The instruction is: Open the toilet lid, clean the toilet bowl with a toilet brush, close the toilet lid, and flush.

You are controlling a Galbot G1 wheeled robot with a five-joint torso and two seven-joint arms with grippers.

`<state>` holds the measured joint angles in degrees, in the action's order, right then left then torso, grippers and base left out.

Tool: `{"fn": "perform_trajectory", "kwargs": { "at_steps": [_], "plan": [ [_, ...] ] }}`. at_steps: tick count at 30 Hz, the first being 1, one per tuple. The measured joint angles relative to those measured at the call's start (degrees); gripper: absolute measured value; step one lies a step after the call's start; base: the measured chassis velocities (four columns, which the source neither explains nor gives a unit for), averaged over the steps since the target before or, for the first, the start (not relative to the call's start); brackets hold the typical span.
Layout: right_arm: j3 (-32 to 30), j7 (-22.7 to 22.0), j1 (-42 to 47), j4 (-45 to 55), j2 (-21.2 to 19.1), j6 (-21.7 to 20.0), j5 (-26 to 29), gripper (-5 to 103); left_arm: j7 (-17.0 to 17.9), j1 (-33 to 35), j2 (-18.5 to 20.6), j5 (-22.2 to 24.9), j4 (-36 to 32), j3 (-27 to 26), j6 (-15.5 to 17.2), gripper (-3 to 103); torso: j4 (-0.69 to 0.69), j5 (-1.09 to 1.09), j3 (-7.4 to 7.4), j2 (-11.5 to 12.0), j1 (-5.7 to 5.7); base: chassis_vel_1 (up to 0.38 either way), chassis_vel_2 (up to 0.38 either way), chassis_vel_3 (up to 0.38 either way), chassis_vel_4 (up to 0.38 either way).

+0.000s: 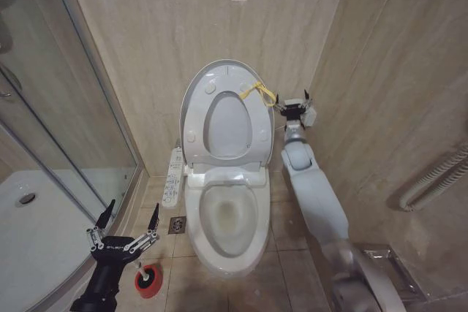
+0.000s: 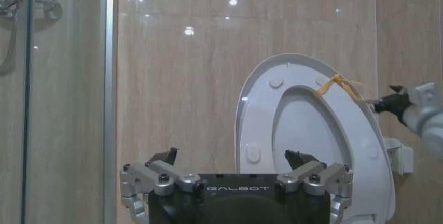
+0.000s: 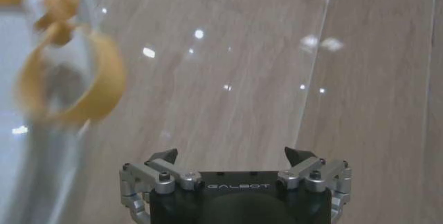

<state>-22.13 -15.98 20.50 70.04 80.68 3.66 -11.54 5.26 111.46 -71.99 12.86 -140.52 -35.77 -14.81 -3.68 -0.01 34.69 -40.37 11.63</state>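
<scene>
At three o'clock of the raised, glossy, likely slippery toilet lid (image 1: 219, 82), beside its yellow ribbon (image 1: 259, 93), the right gripper (image 1: 295, 105) hung empty with jaws spread, while the left gripper (image 1: 126, 223) gaped over the light, thin toilet brush (image 1: 148, 280).

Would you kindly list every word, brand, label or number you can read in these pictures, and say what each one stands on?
"GALBOT": on the body of the left gripper, fingers open, in its wrist view.
"GALBOT": on the body of the right gripper, fingers open, in its wrist view.
White lettering on the left gripper's body in the head view: too small to read.
Markings on the bidet control panel beside the toilet bowl: too small to read.
</scene>
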Motion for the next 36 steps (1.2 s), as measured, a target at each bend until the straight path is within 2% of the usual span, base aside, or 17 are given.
{"fn": "perform_trajectory", "kwargs": {
  "at_steps": [4, 7, 12, 16, 19, 20, 23, 24, 25, 29, 30, 33, 35, 36],
  "plan": [
    [2.05, 0.12, -3.38, -2.23, -0.29, -1.27, 2.27, 100, 0.00, 0.00, 0.00, 0.00, 0.00, 0.00, 0.00, 100, 0.01, 0.00, 0.01, 0.00, 0.00, 0.000, 0.000, 0.000, 0.000],
    [6.70, 0.72, -6.57, -3.86, -1.20, -4.31, 5.09, 100, 0.00, 0.00, 0.00, 0.00, 0.00, 0.00, 0.00, 100, 0.02, 0.00, 0.00, 0.00, 0.00, 0.000, 0.000, 0.000, 0.000],
    [9.68, 1.22, -6.96, -2.62, -1.93, -6.15, 8.80, 100, 0.00, 0.00, 0.00, 0.00, 0.00, 0.00, 0.00, 100, -0.02, 0.01, 0.00, 0.00, 0.00, 0.000, 0.000, 0.000, 0.000],
    [11.51, 1.16, -4.42, 2.29, -4.32, -8.22, 12.34, 100, 0.00, 0.00, 0.00, 0.00, 0.00, 0.00, 0.00, 100, -0.04, 0.00, -0.01, -0.01, 0.00, 0.000, 0.000, 0.000, 0.000],
    [12.85, 0.79, 1.94, 9.91, -9.00, -9.13, 16.15, 100, 0.00, 0.01, 0.00, 0.00, 0.00, 0.00, 0.00, 100, 0.06, 0.02, 0.00, 0.00, 0.00, 0.000, 0.000, 0.000, 0.000],
    [12.85, 0.79, 1.94, 9.91, -9.00, -9.13, 16.15, 100, 0.00, 0.01, 0.00, 0.00, 0.00, 0.00, 0.00, 100, 0.06, 0.02, 0.00, 0.00, 0.00, 0.000, 0.000, 0.000, 0.000],
    [11.35, 0.52, 10.29, 18.73, -12.74, -9.88, 19.39, 100, 0.00, 0.00, -0.01, 0.00, 0.00, 0.00, 0.00, 100, 0.05, 0.03, 0.00, 0.00, 0.00, 0.000, 0.000, 0.000, 0.000],
    [9.82, 0.25, 14.36, 23.41, -13.94, -10.66, 21.77, 100, 0.00, 0.00, 0.00, 0.00, 0.00, 0.00, 0.00, 100, 0.00, 0.03, -0.01, 0.00, 0.00, 0.000, 0.000, 0.000, 0.000],
    [9.82, 0.25, 14.36, 23.41, -13.94, -10.66, 21.77, 100, 0.00, 0.00, 0.00, 0.00, 0.00, 0.00, 0.00, 100, 0.00, 0.03, -0.01, 0.00, 0.00, 0.000, 0.000, 0.000, 0.000],
    [5.90, -1.70, 27.38, 37.46, -15.58, -14.90, 29.03, 100, 0.00, 0.00, 0.00, 0.00, 0.00, 0.00, 0.00, 100, -0.02, 0.02, -0.01, -0.01, -0.01, 0.000, 0.000, 0.000, 0.000],
    [5.90, -1.70, 27.38, 37.46, -15.58, -14.90, 29.03, 100, 0.00, 0.00, 0.00, 0.00, 0.00, 0.00, 0.00, 100, -0.02, 0.02, -0.01, -0.01, -0.01, 0.000, 0.000, 0.000, 0.000],
    [3.21, -3.32, 35.35, 45.44, -15.39, -16.84, 32.75, 100, 0.00, 0.01, -0.01, 0.00, 0.00, 0.00, 0.00, 100, 0.02, 0.01, -0.01, -0.01, -0.01, 0.000, 0.000, 0.000, 0.000],
    [2.21, -3.53, 37.91, 47.71, -15.31, -17.18, 33.60, 100, 0.00, 0.00, 0.00, 0.00, 0.00, 0.00, 0.00, 100, 0.00, 0.02, -0.01, -0.01, -0.01, 0.000, 0.000, 0.000, 0.000],
    [1.00, -3.64, 40.31, 49.82, -15.16, -17.21, 33.75, 100, 0.00, 0.00, -0.01, 0.00, 0.00, 0.00, 0.00, 100, 0.04, 0.01, -0.01, -0.01, -0.01, 0.000, 0.000, 0.000, 0.000]
  ]
}}
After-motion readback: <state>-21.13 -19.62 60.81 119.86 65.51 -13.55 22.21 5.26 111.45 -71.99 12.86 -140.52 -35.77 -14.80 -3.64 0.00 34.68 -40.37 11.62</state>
